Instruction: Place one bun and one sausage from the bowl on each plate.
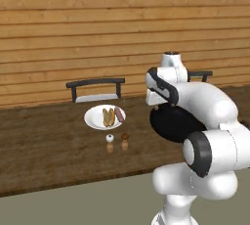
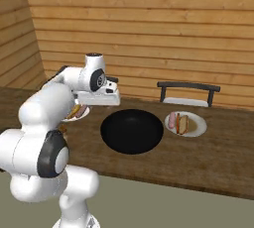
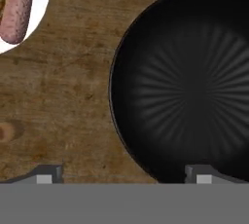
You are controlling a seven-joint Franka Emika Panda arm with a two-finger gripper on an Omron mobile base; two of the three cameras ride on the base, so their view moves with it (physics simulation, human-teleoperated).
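Jaws (image 3: 124, 174) spread wide, nothing between them, hovering above the wooden tabletop (image 1: 44, 146). In the hand view, one fingertip (image 3: 48, 173) over bare wood, the other over the near rim of the bowl (image 3: 189, 79). Bowl black, shallow, ribbed inside, with no food in it; set partly beneath and just beyond the jaws.

Toward the upper left corner of the hand view, edge of a white plate (image 3: 41, 11) carrying a sausage (image 3: 17, 6), well apart from the fingertips; a sliver of tan beside the sausage, probably a bun, too cropped to confirm.

In the left base view, near the tabletop's front, two small shakers: one white (image 1: 110, 138), one brown (image 1: 125, 136), side by side, just in front of the left plate (image 1: 93, 118). On that plate, a bun (image 1: 108, 117) and a sausage (image 1: 118, 115) lying side by side.

In the right base view, the right plate (image 2: 197, 127) just beside the bowl (image 2: 132, 131), holding a sausage (image 2: 172, 120) and a bun (image 2: 183, 124), side by side.

Beyond the tabletop, two dark chair backs (image 1: 95, 83) (image 2: 188, 87), then a wood-plank wall (image 2: 149, 24).
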